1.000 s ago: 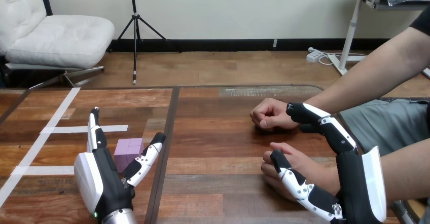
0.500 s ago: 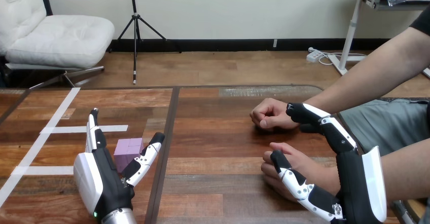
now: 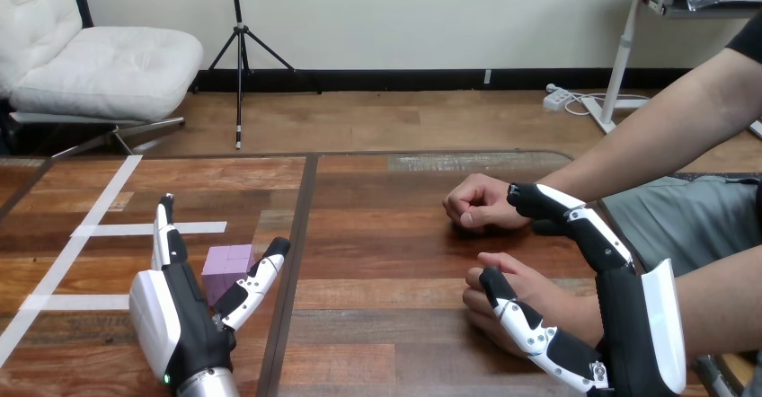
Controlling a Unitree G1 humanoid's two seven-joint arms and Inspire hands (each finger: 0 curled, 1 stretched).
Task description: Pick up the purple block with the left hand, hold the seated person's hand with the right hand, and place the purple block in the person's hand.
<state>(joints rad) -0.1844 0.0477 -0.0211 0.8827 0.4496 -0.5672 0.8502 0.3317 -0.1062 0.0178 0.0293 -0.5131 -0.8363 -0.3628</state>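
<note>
Left hand (image 3: 180, 321) sits at the table's (image 3: 386, 244) near edge, left side. Fingers are straight and point away from us, thumb spread to the right: open, clamping nothing. Purple block (image 3: 227, 267) lies flat on the table in the gap between those fingers and the thumb, close to both; we can't tell if either touches it. White tape lines (image 3: 108, 229) cross the wood left of the block and beyond it. Dark seam (image 3: 301, 235) between the two table boards runs just right of the thumb tip, between the block and the person's hands. Right hand (image 3: 629, 325) comes in at the near right corner, fingers partly bent, thumb apart. Person's nearer hand (image 3: 530, 282), loosely curled, lies on the table, seen between that thumb and those fingers. The thumb only overlaps it in our view; we see no curl round it. Person's farther hand (image 3: 481, 201) is a fist on the table toward the right edge, and our right fingertips only overlap its wrist in our view.
</note>
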